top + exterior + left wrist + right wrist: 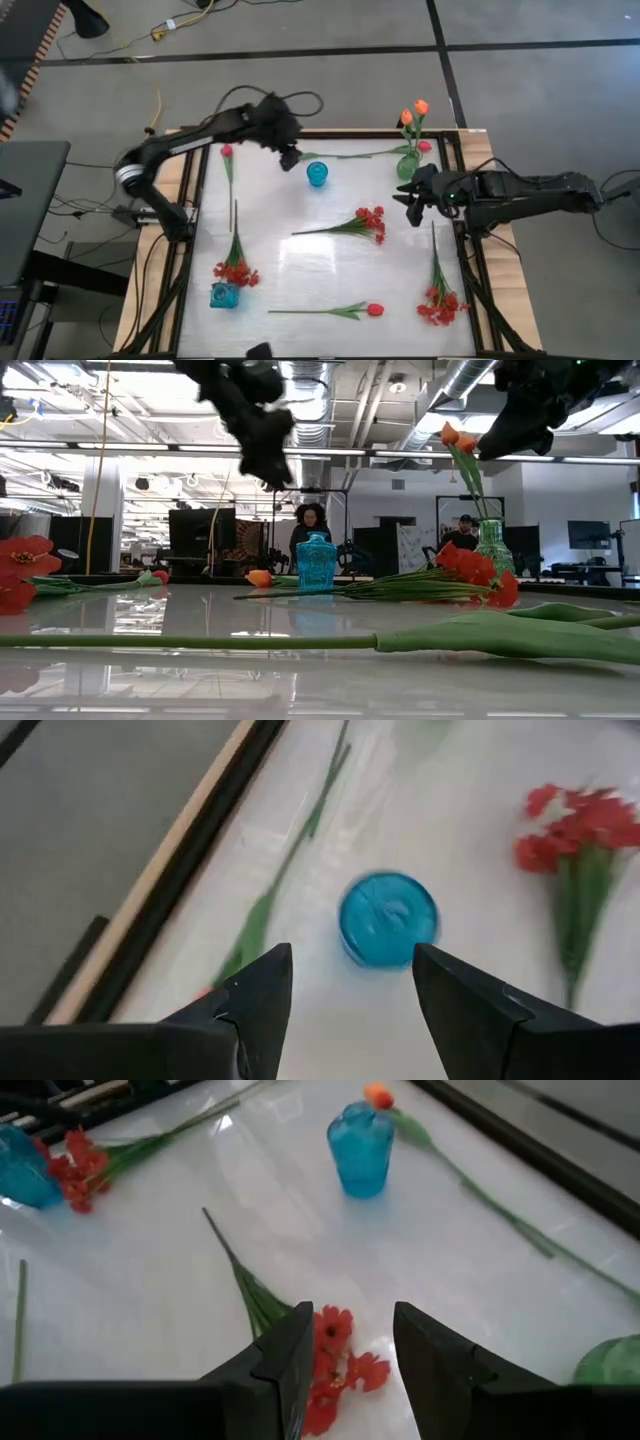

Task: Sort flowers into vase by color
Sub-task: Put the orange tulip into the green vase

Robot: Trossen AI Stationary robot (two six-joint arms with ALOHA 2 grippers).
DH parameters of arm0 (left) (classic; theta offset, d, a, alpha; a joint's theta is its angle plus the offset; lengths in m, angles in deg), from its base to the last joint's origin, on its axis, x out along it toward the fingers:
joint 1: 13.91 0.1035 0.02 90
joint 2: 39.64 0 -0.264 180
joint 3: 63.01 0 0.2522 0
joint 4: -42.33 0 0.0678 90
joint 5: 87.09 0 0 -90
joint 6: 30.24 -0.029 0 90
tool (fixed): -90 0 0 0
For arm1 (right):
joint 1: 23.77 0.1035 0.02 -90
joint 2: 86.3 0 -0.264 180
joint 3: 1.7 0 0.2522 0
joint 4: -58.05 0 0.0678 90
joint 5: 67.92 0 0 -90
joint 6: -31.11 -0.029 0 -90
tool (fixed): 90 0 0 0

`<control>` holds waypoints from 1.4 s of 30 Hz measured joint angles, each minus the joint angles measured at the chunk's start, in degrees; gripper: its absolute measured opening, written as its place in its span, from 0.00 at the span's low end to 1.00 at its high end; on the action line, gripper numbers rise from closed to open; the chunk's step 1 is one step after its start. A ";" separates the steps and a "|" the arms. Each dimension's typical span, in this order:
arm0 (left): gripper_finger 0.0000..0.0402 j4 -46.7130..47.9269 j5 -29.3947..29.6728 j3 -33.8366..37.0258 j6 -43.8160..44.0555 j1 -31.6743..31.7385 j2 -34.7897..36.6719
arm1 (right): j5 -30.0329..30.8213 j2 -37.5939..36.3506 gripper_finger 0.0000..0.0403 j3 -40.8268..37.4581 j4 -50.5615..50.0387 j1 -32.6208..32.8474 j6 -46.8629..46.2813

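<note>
A round blue vase (317,174) stands at the far middle of the table. My left gripper (290,157) hovers open just left of and above it; in its wrist view the blue vase (388,917) shows between the fingertips, farther down. An orange tulip (377,1094) lies behind the vase, its stem (355,155) running toward a green vase (408,166) that holds two orange tulips (414,112). My right gripper (411,205) hangs open at the right edge, above the blossoms of a red spray (335,1355) lying mid-table (368,222).
A red-pink tulip (227,152) lies at the far left and another (374,310) near the front edge. A red spray (235,270) lies beside a second blue vase (224,295) at the near left. Another spray (440,300) lies at the near right. People stand beyond the table (312,525).
</note>
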 joint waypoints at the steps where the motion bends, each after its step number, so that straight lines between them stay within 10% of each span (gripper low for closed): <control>1: 0.49 1.99 0.18 -2.61 -1.02 0.02 -2.40 | -0.02 0.71 0.41 0.00 0.03 0.50 -0.44; 14: 0.49 11.59 8.78 -23.67 -11.57 2.77 -23.22 | -0.04 10.25 0.41 0.00 3.91 6.23 -1.93; 42: 0.49 8.95 11.25 -16.24 -22.55 4.04 -30.56 | -0.02 12.35 0.41 0.00 5.34 7.57 -1.49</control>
